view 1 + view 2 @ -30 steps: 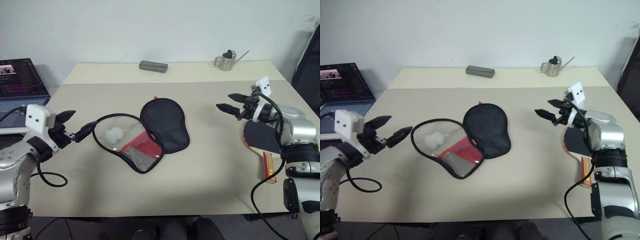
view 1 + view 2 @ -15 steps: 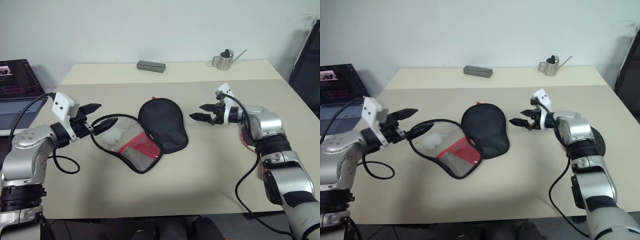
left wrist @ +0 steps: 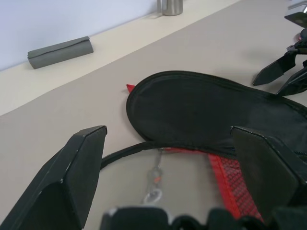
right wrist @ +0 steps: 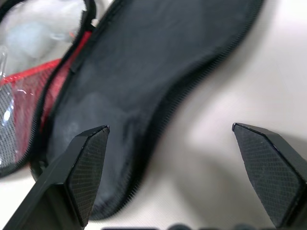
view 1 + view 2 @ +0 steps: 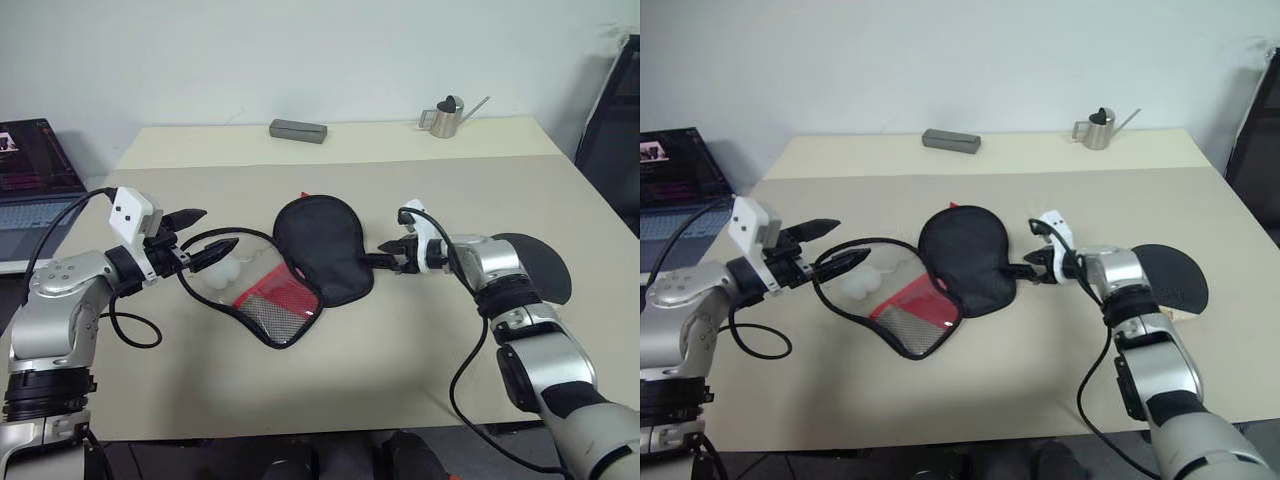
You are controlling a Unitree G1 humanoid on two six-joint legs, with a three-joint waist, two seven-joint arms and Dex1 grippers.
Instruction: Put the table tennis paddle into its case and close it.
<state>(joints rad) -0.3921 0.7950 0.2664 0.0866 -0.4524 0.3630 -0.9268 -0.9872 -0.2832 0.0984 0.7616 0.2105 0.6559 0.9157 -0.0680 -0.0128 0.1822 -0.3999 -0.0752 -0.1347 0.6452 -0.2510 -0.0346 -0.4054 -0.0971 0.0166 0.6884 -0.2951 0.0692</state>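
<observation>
**Both grippers at the opened case, paddle waiting at the desk's right edge**

I have the case lying unzipped near the middle of the beige desk, its black fabric half spread flat and its clear-and-red-mesh half folded out toward the left edge; something pale shows through the clear panel, though I cannot tell what. My left gripper hovers level at the rim of that clear half, fingers spread wide and holding nothing; my right gripper points at the black half's right rim, its fingers also wide and empty, whether touching the fabric I cannot tell. The table tennis paddle lies flat by the desk's right edge, well apart from the case, behind my right forearm; its handle is hidden. Along the far edge sit a grey oblong pouch left of centre and a small metal watering can toward the far right corner. A laptop with a lit screen stands beyond the left edge; a plain pale wall closes the room behind.
</observation>
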